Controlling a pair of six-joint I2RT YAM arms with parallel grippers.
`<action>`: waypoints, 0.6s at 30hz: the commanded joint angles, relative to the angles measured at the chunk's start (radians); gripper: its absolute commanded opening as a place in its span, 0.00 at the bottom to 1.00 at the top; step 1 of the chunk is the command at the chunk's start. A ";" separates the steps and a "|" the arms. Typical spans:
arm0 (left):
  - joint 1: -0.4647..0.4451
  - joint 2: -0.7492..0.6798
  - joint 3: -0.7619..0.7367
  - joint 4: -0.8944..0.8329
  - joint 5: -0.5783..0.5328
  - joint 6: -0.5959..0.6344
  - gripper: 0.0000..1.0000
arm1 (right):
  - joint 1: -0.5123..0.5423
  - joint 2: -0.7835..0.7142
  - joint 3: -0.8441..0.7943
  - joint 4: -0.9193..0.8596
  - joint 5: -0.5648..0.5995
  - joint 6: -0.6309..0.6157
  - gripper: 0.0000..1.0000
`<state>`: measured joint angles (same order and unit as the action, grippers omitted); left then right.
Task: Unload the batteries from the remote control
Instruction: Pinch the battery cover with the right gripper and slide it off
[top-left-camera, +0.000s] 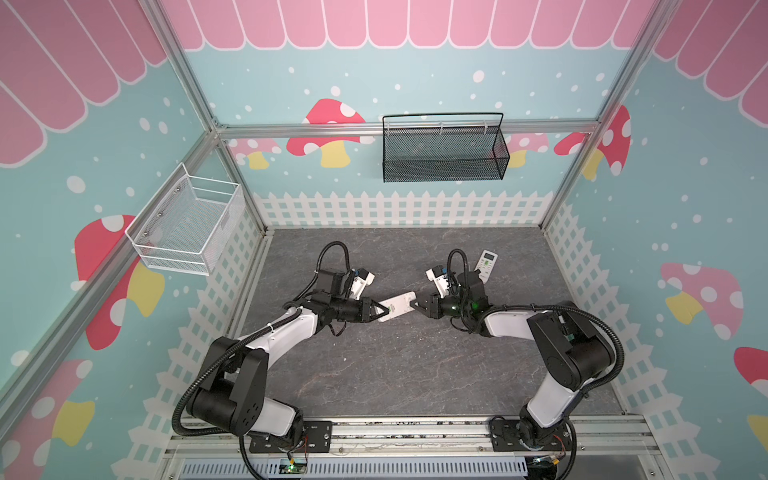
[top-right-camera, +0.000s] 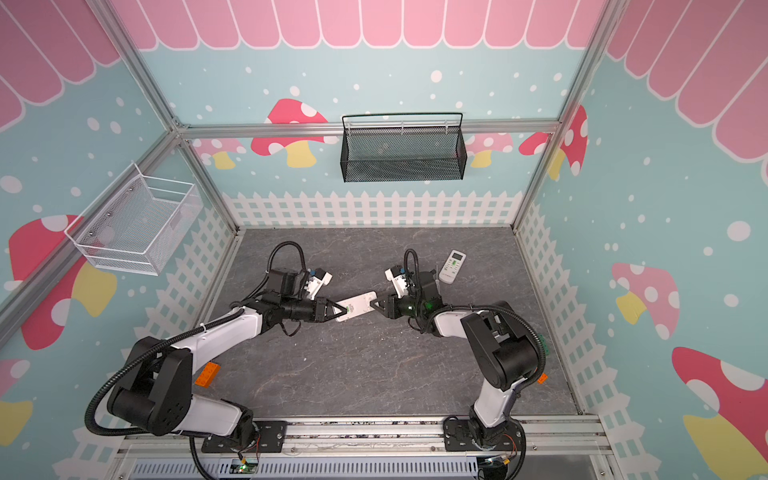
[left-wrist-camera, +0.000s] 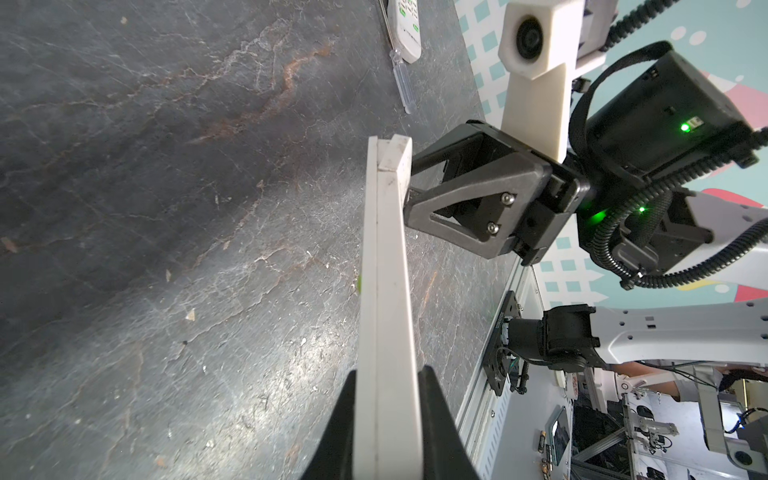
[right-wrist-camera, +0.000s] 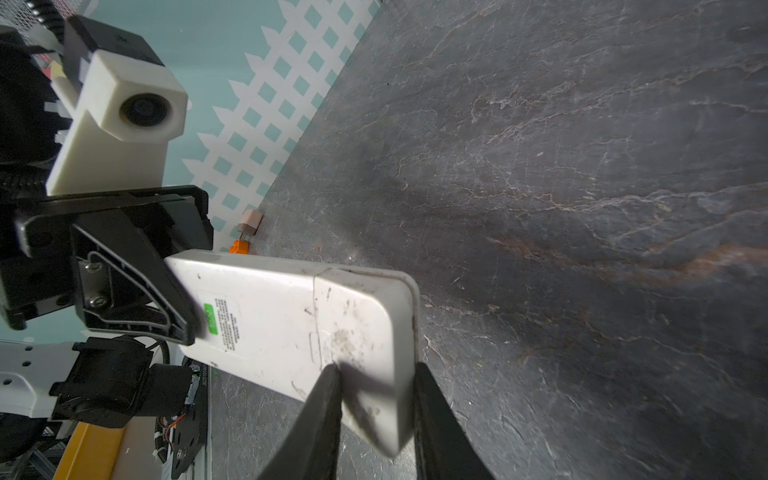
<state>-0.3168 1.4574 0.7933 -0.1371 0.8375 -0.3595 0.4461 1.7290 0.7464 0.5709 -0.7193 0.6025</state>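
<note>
Evidently the left gripper (top-left-camera: 384, 311) clamps the label end of the remote control (right-wrist-camera: 270, 316), held above the table (top-left-camera: 395, 374). The right gripper (right-wrist-camera: 376, 370) brackets its battery cover (right-wrist-camera: 365, 316), tightness unclear. Presumably the batteries sit hidden inside. Rigid, light, slick plastic: pinch the cover's edges, then slide.

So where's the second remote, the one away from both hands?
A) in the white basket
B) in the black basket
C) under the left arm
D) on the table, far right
D: the second remote lies buttons up on the table, at the far right, beyond the right arm.
</note>
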 joint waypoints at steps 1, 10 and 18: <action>-0.015 0.012 0.012 0.041 -0.006 0.009 0.00 | 0.021 -0.040 0.004 -0.043 -0.040 -0.026 0.30; -0.022 0.036 0.030 0.040 -0.053 -0.009 0.00 | 0.028 -0.092 -0.019 -0.080 -0.037 -0.029 0.23; -0.024 0.044 0.038 0.036 -0.057 -0.013 0.00 | 0.045 -0.088 -0.035 -0.068 -0.040 -0.017 0.23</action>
<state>-0.3370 1.4982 0.8032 -0.1341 0.7864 -0.3634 0.4828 1.6478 0.7258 0.4934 -0.7425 0.5812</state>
